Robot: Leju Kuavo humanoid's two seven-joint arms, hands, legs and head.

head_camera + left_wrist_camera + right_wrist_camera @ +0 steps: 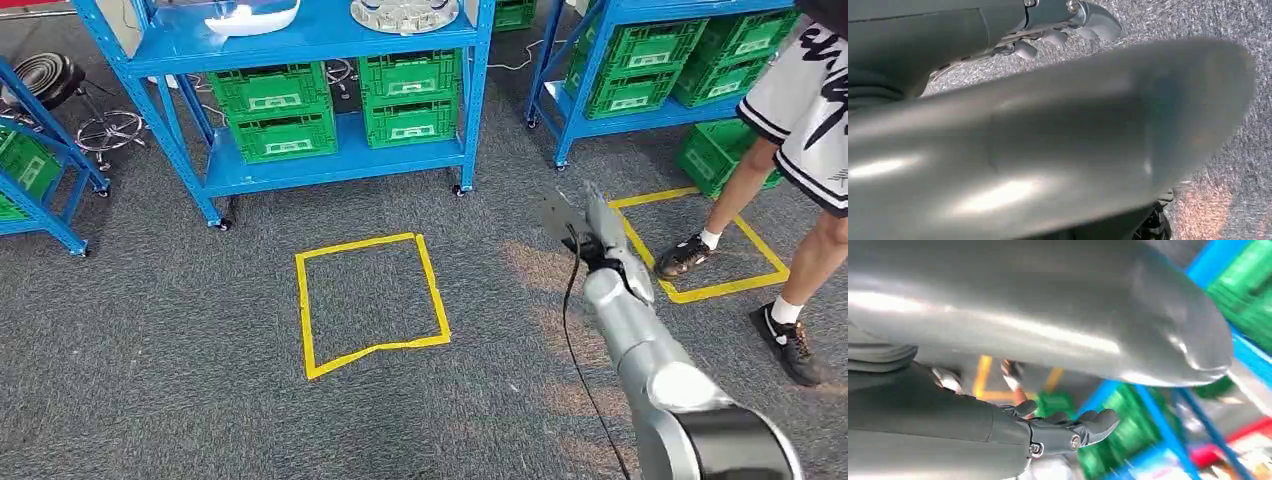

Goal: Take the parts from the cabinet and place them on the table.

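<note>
Two parts lie on the blue cabinet's (300, 45) upper shelf: a white curved part (250, 15) and a round silver part (405, 12). My right hand (582, 225) is raised over the carpet, right of the cabinet and well short of it. Its fingers (1068, 432) are stretched out with nothing in them, and the blue shelving and green crates lie beyond. My left hand (1048, 140) hangs over the grey carpet, its thick thumb close to the camera. Its fingers (1063, 32) are apart and hold nothing.
Green crates (280, 115) fill the cabinet's lower shelf. A second blue rack (640, 60) with crates stands at the right. A person (790, 150) stands by a yellow taped square (700, 245). Another yellow square (370, 300) marks the carpet. A stool (60, 85) is at the left.
</note>
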